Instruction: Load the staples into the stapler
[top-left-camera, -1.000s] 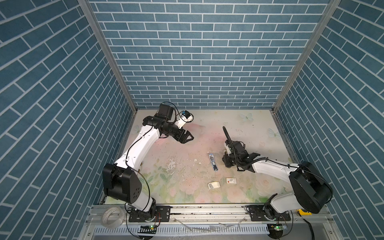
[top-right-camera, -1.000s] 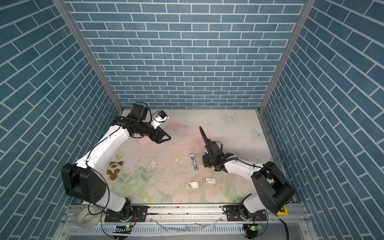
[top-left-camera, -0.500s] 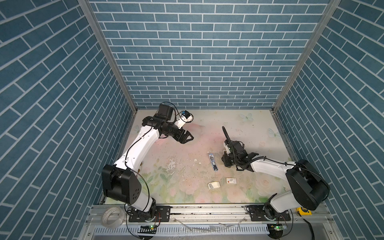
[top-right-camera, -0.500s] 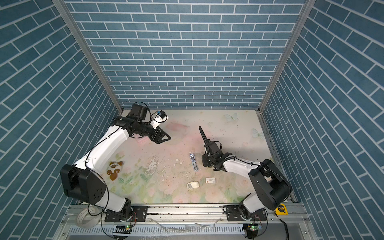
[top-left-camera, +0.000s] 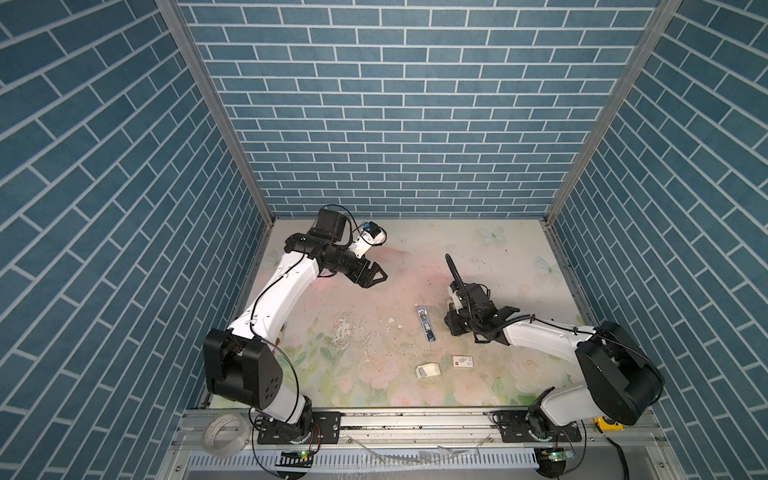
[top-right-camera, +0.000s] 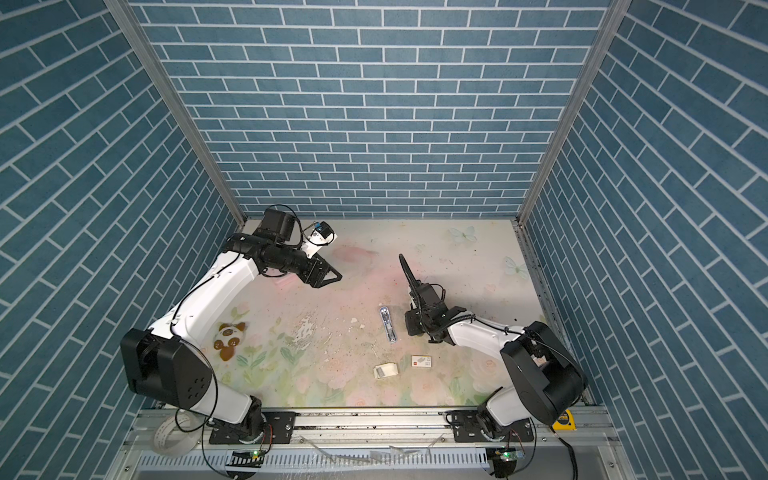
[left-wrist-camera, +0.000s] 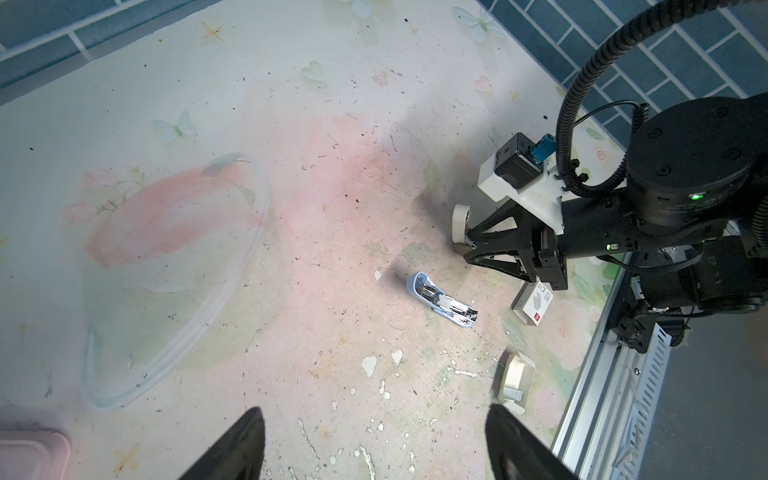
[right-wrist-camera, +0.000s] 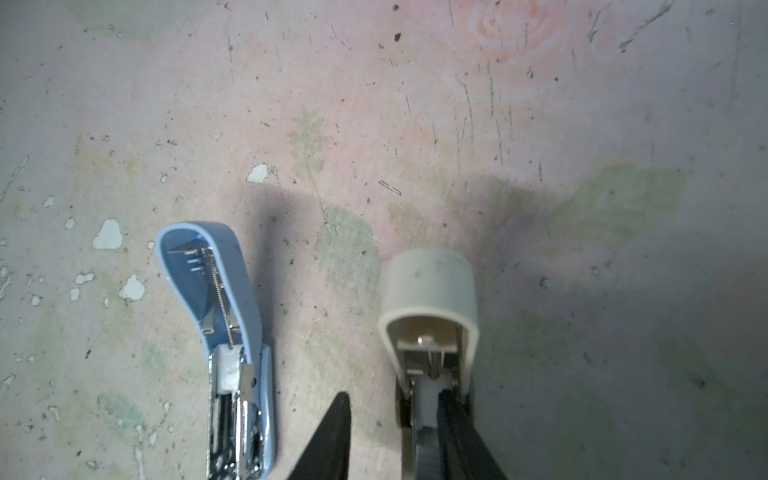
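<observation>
Loading is looking barely begun: the staples (left-wrist-camera: 513, 392) are lying as dark-grey strips in their small white cardboard tray (top-left-camera: 430, 368) at the near middle of the table (top-left-camera: 365, 357), well apart from both grippers, nothing lifting them. A white sleeve with a red mark (top-left-camera: 462, 362) is sitting just right of the tray. The blue stapler (right-wrist-camera: 216, 316) is lying opened out flat at mid-table, lid folded back and magazine rail showing; whether a strip is already sitting in that rail I am not able to tell. The right gripper (right-wrist-camera: 395, 395) is working low at a cream stapler (right-wrist-camera: 430, 299) just right of the blue one, its fingers narrowly parted; one finger is lying over the inner metal channel while bare table is showing between the other and the shell, so I cannot tell if it is pinching or only resting there. The left gripper (top-left-camera: 374, 276) is hanging spread wide and empty over the far left. Judging from this, only the opening is looking done; picking a strip, seating it and closing the lid are all remaining
</observation>
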